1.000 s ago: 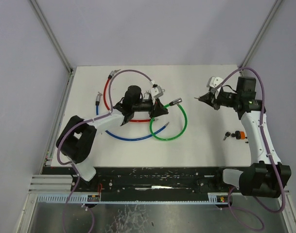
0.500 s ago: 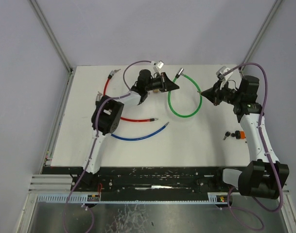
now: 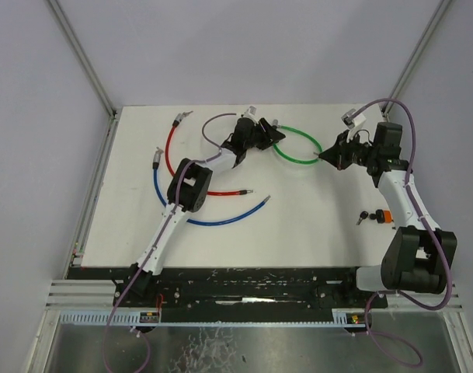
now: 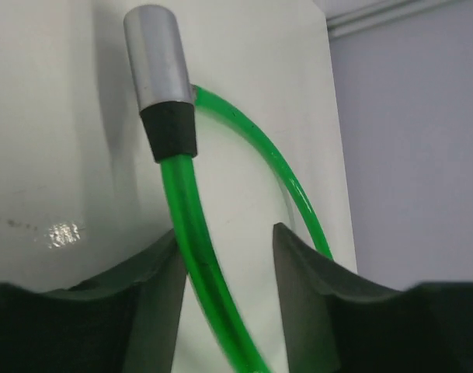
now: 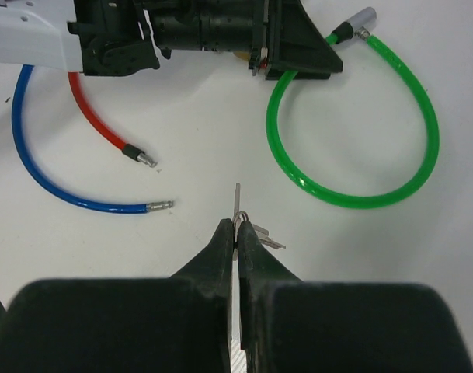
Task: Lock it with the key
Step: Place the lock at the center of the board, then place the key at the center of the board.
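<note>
White table (image 3: 314, 225): carries the cables.
Green plastic-coated cable lock (image 3: 300, 161): far side, running between left gripper (image 3: 271, 140) jaws; loose, not clamped.
Right gripper (image 5: 236, 233): jaws pinching thin silver metal key (image 5: 237, 203).

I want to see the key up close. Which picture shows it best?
The right wrist view: the key sticks out of the shut right hand, big and clear. The top view shows just a tiny speck at that hand's tip. The left wrist view shows no key, only the green cable.
</note>
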Tool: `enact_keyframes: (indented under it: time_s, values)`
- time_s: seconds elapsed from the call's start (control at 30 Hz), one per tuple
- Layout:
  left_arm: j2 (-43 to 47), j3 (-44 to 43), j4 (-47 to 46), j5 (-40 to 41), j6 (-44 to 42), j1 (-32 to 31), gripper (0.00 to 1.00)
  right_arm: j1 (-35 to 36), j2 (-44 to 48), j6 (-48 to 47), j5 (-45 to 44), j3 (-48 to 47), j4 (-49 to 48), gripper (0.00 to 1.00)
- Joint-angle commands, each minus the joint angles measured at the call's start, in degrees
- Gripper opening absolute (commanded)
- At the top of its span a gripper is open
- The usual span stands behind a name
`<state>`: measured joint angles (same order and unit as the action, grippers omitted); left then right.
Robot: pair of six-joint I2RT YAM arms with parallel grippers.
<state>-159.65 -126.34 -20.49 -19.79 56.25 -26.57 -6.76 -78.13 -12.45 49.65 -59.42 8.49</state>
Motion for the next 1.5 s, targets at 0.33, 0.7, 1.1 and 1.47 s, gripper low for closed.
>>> enact_keyframes:
  time_s: [0.33,0.7,1.1,1.47]
  values:
    - [23.26,15.23,8.63,15.66,-26.53,-0.59,0.67,-0.17,-6.41,0.92,-0.39,-2.20,0.43,0.00]
    - [42.61,37.88,5.18,16.98,-36.96,-1.46,0.67,-0.10,-10.82,5.33,0.83,-2.79,-2.36,0.00]
    - [85.39,83.49,-7.22,20.29,-38.98,-0.83,0.91,6.03,-22.06,9.61,-17.76,-10.84,-7.47,0.00]
    - [107.79,102.54,1.46,26.14,-28.17,0.02,0.99,9.41,-41.46,10.91,-23.39,-32.64,0.40,0.00]
